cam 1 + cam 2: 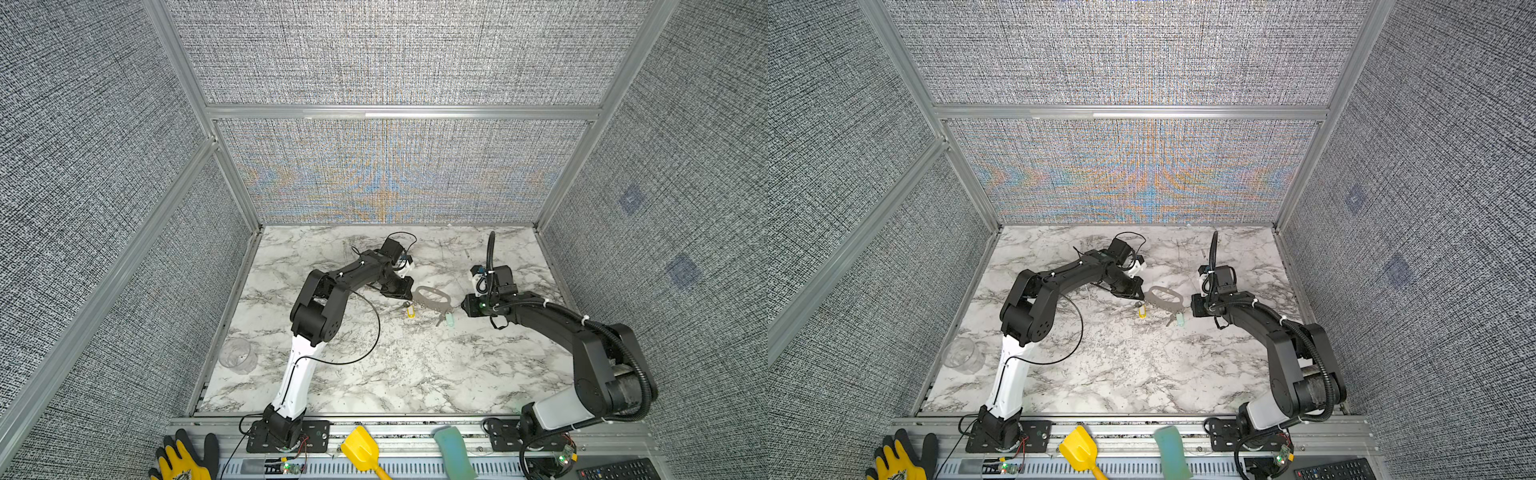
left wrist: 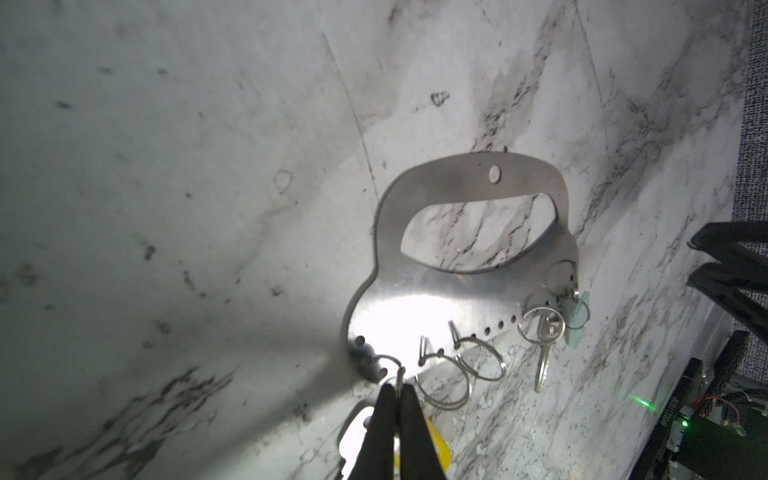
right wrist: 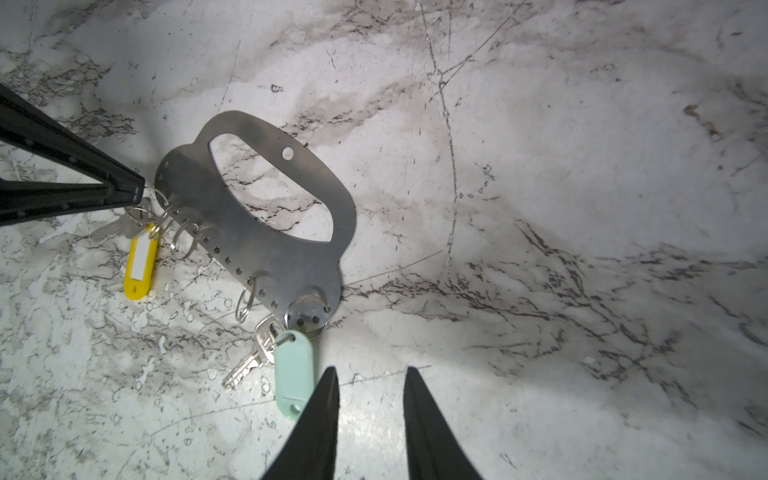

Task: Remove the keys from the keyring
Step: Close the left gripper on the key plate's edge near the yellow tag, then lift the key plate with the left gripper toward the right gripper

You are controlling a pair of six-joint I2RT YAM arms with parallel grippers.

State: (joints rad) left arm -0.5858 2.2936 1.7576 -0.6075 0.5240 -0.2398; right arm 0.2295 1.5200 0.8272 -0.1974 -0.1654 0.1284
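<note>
While the keyring (image 1: 432, 297) lies flat on the marble tabletop (image 1: 374, 374), just off centre toward 2 o'clock in both top views, both arms flank it.

Left pincer (image 2: 398, 388): pressed together on a thin split ring (image 2: 392, 363) threaded through the end hole of the plate's hole row. It sits at the plate's 9 o'clock in a top view (image 1: 405, 293). The yellow-tag key (image 3: 141, 266) hangs from that ring group and rests on the tabletop at the plate's 8 o'clock.

Right pincer (image 3: 371, 374): spread, nothing between the fingers. It stands at the plate's 4 o'clock in a top view (image 1: 464, 307), just beside the teal tag and apart from it; whether it touches the tabletop, cannot tell.

Teal-tag key (image 3: 293, 374): on a ring at the opposite end of the hole row, lying at the plate's 5 o'clock.

Bare rings (image 2: 482, 361) sit in the row between the 2 keys. Both keys are attached to the plate.
</note>
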